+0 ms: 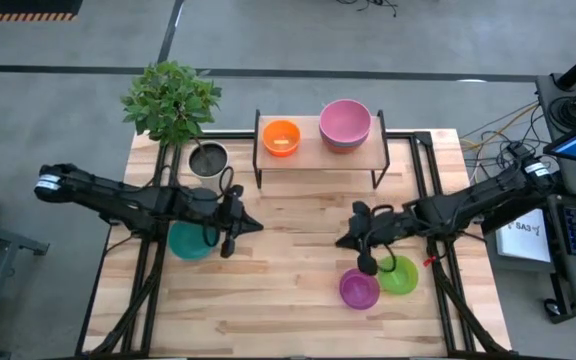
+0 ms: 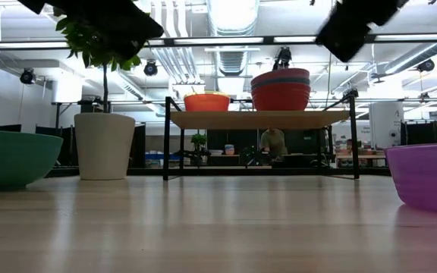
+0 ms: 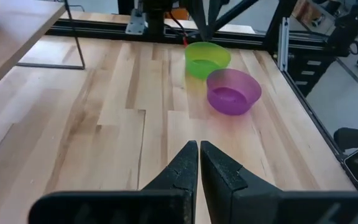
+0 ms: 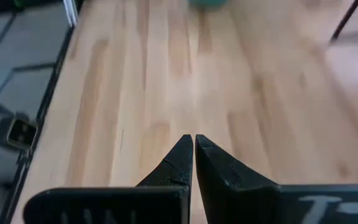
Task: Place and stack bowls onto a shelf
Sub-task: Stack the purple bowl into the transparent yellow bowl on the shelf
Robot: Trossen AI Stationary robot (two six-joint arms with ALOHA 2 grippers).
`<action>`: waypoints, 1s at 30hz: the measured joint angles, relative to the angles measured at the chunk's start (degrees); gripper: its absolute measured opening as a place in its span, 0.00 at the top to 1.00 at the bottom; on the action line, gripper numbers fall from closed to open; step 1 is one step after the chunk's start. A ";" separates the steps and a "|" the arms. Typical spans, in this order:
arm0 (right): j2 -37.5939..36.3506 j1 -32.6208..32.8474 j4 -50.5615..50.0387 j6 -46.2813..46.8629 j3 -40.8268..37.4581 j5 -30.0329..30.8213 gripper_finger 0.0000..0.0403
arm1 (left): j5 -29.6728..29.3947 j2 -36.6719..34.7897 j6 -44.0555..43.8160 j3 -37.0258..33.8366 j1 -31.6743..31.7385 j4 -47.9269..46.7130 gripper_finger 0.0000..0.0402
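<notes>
The shelf (image 1: 318,157) stands at the table's far middle. On it sit an orange bowl (image 1: 281,138) and a stack of bowls with a pink one on top (image 1: 345,124). A teal bowl (image 1: 188,243) rests on the table under my left arm. A purple bowl (image 1: 359,288) and a green bowl (image 1: 401,275) rest side by side near my right arm. My left gripper (image 1: 256,227) and my right gripper (image 1: 340,243) hang shut and empty above the table's middle, their tips pointing at each other.
A white pot (image 1: 208,160) with a leafy plant (image 1: 171,100) stands at the far left, beside the shelf. Bare wooden tabletop (image 1: 288,300) lies between the two grippers and toward the near edge. Black frame rails (image 1: 438,190) run along both sides.
</notes>
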 joint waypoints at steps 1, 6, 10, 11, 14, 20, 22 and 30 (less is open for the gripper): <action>0.66 0.54 -1.01 1.21 0.00 -0.02 0.98 | 0.00 0.28 0.07 0.22 -0.18 0.08 1.00; 2.85 2.24 -6.94 7.47 0.00 -3.19 0.98 | -0.03 1.23 0.11 0.66 -0.22 0.30 1.00; 4.70 3.36 -11.21 10.65 0.03 -4.77 0.98 | -0.07 1.65 0.11 0.66 -0.21 0.86 1.00; 5.30 3.68 -11.88 11.38 0.07 -4.99 0.97 | -0.07 1.85 0.11 0.66 -0.24 1.06 1.00; 7.49 4.12 -12.38 13.03 0.07 -8.28 0.93 | -0.09 2.05 0.11 0.66 -0.24 1.29 1.00; 11.77 4.22 -14.56 15.00 0.09 -10.99 0.78 | -0.14 2.03 0.11 0.67 -0.22 2.36 1.00; 12.94 4.20 -16.14 15.04 0.09 -11.51 0.73 | -0.16 2.03 0.13 0.70 -0.22 2.40 1.00; 17.48 4.20 -17.25 15.47 0.09 -12.27 0.67 | -0.16 2.03 0.13 0.70 -0.21 2.94 1.00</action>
